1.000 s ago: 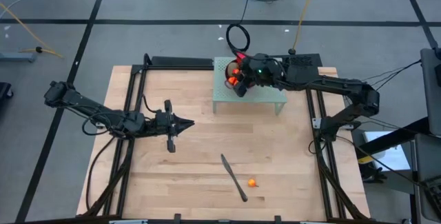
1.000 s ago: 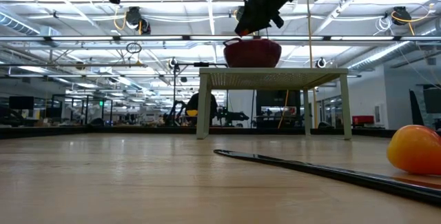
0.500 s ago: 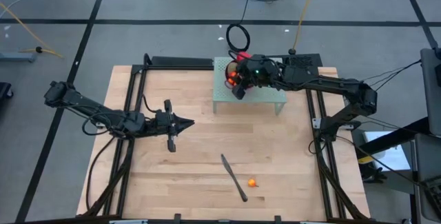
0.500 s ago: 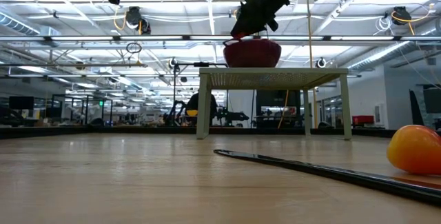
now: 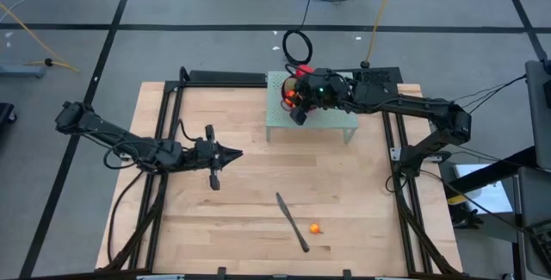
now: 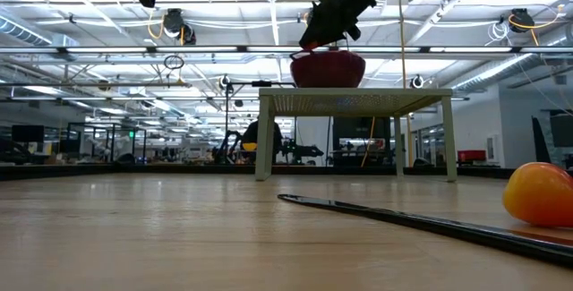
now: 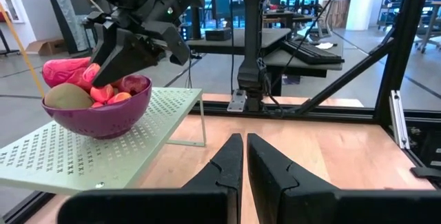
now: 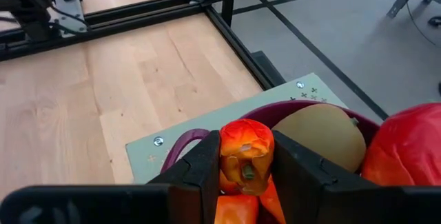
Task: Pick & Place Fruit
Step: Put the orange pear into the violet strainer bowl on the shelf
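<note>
A purple bowl (image 7: 103,117) stands on a pale green perforated stand (image 5: 320,121) at the table's far edge. It holds a brownish kiwi (image 8: 320,136), a large red piece (image 8: 408,148) and small red ones. My right gripper (image 8: 246,165) hangs over the bowl's rim, shut on a tiny orange-red fruit (image 8: 246,151). My left gripper (image 5: 234,152) waits shut above the table's left middle, pointing toward the table's right side. Another small orange fruit (image 5: 316,227) lies on the table near the front. My right gripper pinches the tiny orange-red fruit by its two sides (image 8: 229,156) between its two fingers. The fingers slant down from the table's right side. The fruit sits just above the pile in the bowl (image 7: 110,89); whether it rests on the fruit below, I cannot tell.
A long dark-handled knife (image 5: 293,222) lies slantwise on the near middle of the table, beside the loose orange fruit. Black frame rails (image 5: 168,125) run along the table's left and right sides. Bare wood lies between the stand and the knife.
</note>
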### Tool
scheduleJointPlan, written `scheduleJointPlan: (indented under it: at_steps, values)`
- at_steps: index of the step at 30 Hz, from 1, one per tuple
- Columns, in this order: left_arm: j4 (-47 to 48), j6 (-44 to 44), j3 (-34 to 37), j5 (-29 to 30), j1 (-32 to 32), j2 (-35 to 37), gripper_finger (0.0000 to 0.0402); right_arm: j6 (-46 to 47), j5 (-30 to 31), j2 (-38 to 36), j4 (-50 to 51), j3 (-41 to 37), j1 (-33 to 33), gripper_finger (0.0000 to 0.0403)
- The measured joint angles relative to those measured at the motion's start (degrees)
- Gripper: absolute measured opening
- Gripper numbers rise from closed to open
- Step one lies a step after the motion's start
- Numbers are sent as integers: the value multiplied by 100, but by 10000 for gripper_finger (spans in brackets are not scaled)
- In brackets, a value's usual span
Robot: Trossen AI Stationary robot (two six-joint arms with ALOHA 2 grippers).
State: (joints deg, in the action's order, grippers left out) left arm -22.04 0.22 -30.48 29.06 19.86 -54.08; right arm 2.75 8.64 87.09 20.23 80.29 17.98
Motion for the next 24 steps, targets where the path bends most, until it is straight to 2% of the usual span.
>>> scheduleJointPlan:
  at_steps: [8, 17, 24]
  values:
    - [-3, -1, 0, 0, 0, 0, 21, -92, -286, 102, 93, -15, 2, 108]
    - [-11, -8, 0, 0, 0, 0, 21, -171, -251, 96, -106, -10, 4, 160]
    - [-9, -25, 0, 0, 0, 0, 21, -202, -252, 93, -205, -9, 4, 184]
